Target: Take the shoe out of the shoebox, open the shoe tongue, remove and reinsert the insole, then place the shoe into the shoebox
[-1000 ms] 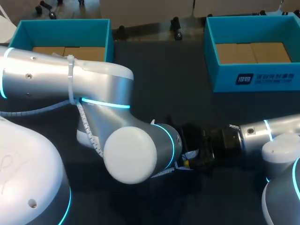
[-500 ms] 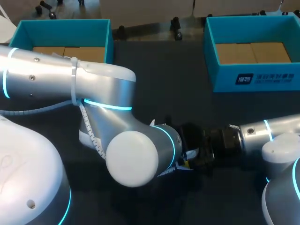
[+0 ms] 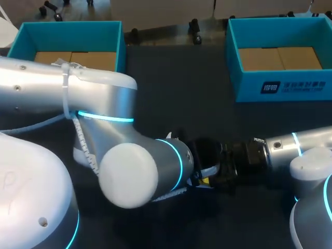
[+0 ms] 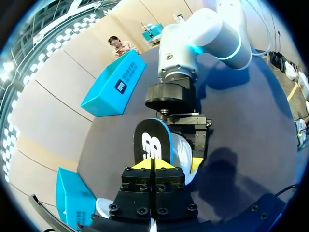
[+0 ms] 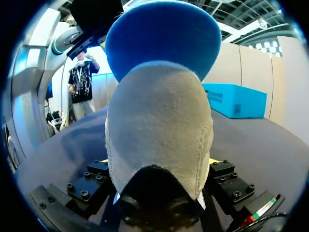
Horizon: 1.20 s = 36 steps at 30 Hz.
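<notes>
Only wrist views show left claw (image 4: pixel 153 164) pinching insole (image 4: pixel 152 141), right claw (image 5: pixel 158 161) gripping shoe (image 5: pixel 159 130).

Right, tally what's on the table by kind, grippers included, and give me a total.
teal boxes: 2
shoe: 1
insole: 1
grippers: 2, the left gripper and the right gripper
Total: 6

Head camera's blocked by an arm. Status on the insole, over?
Left pincer shut on insole, sticking up from shoe. Right pincer shut on shoe. Left arm's elbow blocks head view.
</notes>
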### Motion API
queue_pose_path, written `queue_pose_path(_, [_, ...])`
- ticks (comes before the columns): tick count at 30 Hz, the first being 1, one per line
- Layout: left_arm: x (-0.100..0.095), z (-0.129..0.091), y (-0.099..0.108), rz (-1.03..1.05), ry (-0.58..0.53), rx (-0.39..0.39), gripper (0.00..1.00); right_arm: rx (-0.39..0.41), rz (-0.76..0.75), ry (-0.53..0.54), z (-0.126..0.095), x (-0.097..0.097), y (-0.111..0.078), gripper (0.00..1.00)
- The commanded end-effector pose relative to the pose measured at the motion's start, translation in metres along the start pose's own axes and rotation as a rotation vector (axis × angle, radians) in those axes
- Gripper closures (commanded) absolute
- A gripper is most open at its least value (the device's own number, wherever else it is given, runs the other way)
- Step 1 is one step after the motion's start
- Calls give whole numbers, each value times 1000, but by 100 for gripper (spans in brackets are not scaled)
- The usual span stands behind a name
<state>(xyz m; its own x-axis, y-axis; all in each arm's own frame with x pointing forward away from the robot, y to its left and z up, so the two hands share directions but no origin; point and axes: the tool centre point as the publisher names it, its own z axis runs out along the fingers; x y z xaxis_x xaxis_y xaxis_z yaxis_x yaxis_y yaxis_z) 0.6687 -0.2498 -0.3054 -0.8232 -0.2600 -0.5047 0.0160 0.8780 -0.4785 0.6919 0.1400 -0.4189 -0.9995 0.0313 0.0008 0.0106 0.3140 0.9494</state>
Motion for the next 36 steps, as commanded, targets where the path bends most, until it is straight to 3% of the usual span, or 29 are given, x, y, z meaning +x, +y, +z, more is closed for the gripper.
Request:
queue_pose_path(1, [-5,-16,11,11,15,10,93,5,0,0,0,1,1,100])
queue_pose_path(2, [-4,-16,11,12,15,9,81,5,0,0,0,1,1,100])
queue_pose_path(8, [-1,-16,16,17,33,2,65,5,0,0,0,1,1,100])
queue_pose_path(12, [2,-12,16,21,40,-2,72,5,0,0,0,1,1,100])
queue_pose_path(36, [10,29,6,25,35,-71,75,5,0,0,0,1,1,100])
